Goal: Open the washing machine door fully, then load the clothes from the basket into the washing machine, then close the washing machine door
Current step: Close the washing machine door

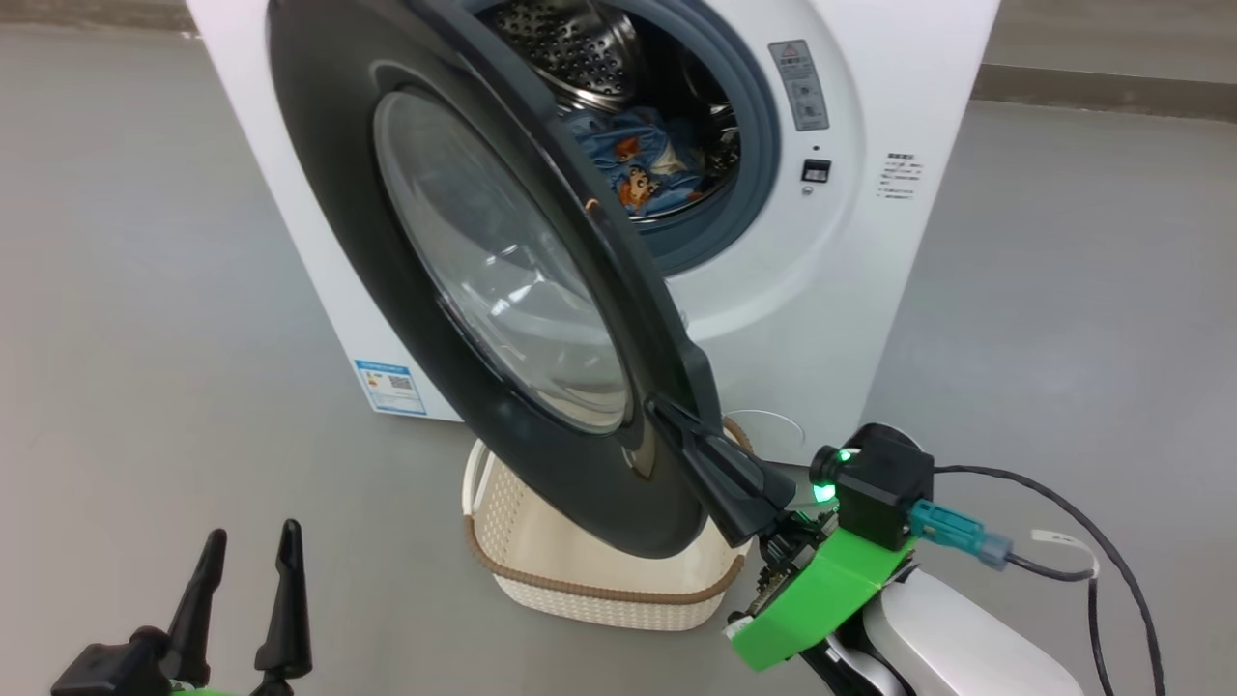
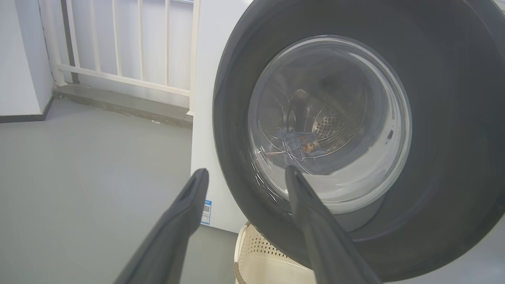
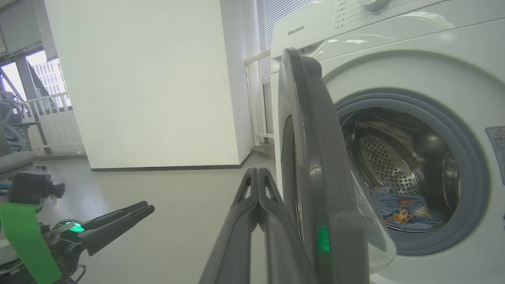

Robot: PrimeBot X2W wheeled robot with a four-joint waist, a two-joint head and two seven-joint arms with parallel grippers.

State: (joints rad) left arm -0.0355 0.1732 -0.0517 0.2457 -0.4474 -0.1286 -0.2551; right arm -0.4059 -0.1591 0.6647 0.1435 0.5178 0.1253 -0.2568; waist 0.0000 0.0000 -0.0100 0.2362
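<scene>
The white washing machine point(image 1: 870, 290) stands ahead with its black washing machine door point(image 1: 329, 193) swung partly out to the left. A light blue garment of the clothes point(image 1: 633, 164) lies in the steel drum; it is the light blue garment point(image 3: 402, 211) in the right wrist view. My right gripper point(image 1: 662, 408) is shut on nothing, and its tips lie against the door's outer face at the lower rim point(image 3: 315, 157). My left gripper point(image 1: 249, 546) stands open at the lower left, well short of the door point(image 2: 453, 118). The basket point(image 1: 599, 580) sits on the floor under the door, its inside partly hidden.
Grey floor spreads out left and right of the machine. A white railing point(image 2: 118, 75) and a white wall point(image 3: 150, 79) stand to the machine's left. A black cable point(image 1: 1092, 522) loops by my right wrist.
</scene>
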